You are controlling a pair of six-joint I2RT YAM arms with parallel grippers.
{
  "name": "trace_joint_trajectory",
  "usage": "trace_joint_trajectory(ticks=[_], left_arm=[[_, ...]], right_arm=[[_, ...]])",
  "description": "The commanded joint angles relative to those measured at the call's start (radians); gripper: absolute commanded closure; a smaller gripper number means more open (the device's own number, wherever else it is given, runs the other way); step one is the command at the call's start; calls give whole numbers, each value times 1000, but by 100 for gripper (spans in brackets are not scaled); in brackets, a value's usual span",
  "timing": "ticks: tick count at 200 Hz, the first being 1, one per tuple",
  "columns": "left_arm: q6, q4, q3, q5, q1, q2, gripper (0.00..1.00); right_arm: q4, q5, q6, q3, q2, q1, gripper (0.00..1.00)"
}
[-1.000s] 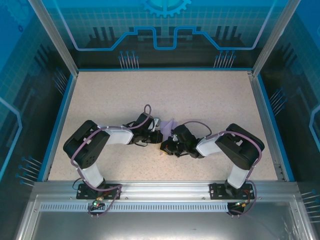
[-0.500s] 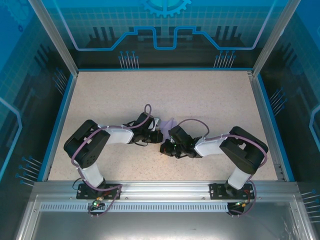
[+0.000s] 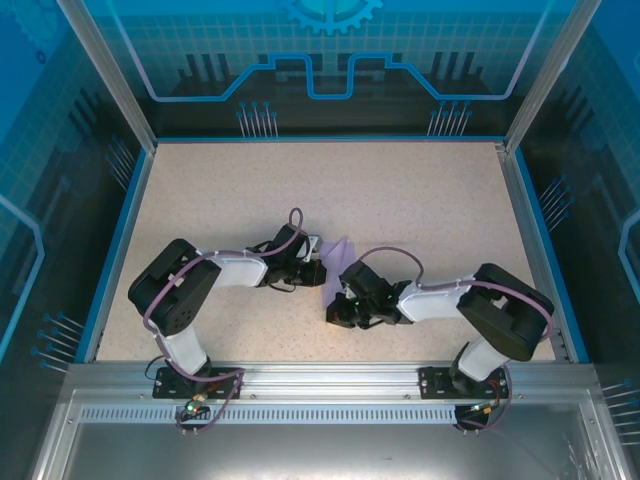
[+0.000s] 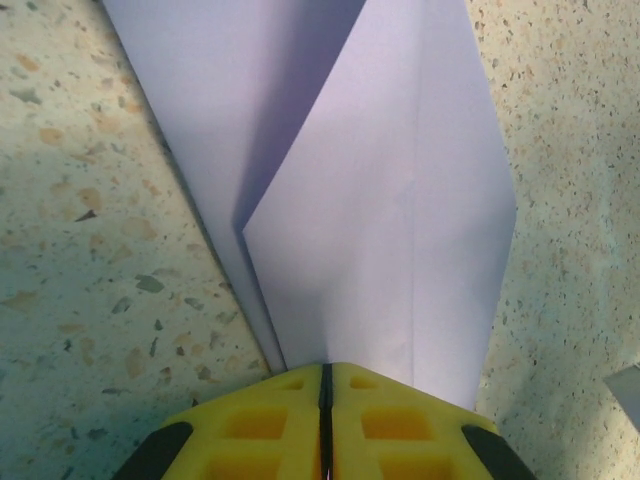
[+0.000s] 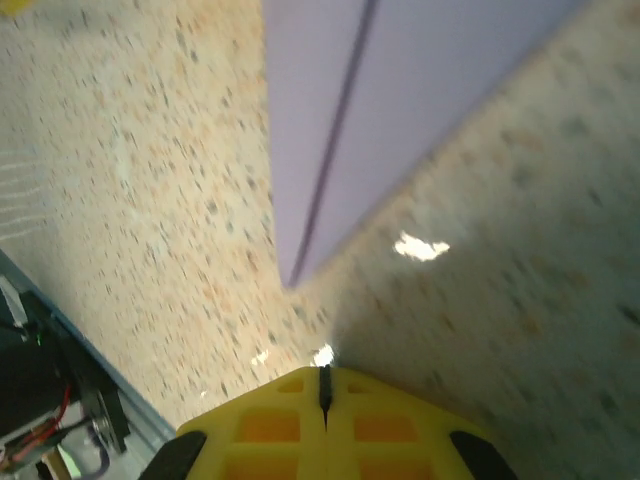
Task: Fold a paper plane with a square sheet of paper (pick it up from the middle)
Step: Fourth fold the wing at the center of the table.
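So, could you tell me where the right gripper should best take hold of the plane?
Probably the pointed corner of the plane nearest the right gripper, approached low along the table from that side: the left gripper pinches the other end, and its folded layers are thin, so open the jaws first.

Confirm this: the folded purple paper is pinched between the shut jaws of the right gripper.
Wrong arm: the folded purple paper is pinched between the shut jaws of the left gripper, as the left wrist view shows. The right gripper is shut too, but the paper's tip ends short of it.
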Motion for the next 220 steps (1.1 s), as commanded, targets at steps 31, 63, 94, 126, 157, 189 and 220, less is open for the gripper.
trace_joint_trajectory(ticks=[31, 63, 94, 126, 157, 189, 220], left_arm=[[33, -120, -31, -83, 2, 90, 90], [31, -120, -27, -80, 3, 81, 90], [34, -121, -23, -76, 2, 77, 90], [38, -126, -17, -77, 3, 76, 90], [41, -133, -16, -81, 3, 74, 90], [55, -147, -18, -93, 3, 77, 90], [77, -170, -32, -141, 3, 73, 90]], right_arm=[[-72, -97, -88, 92, -70, -202, 97], [-17, -106, -87, 165, 39, -297, 98], [6, -116, -101, 243, 152, -331, 99], [27, -133, -109, 297, 246, -335, 98], [27, -96, -125, 311, 309, -337, 98], [-25, -25, -174, 346, 333, -354, 98], [-146, 104, -263, 389, 316, -356, 96]])
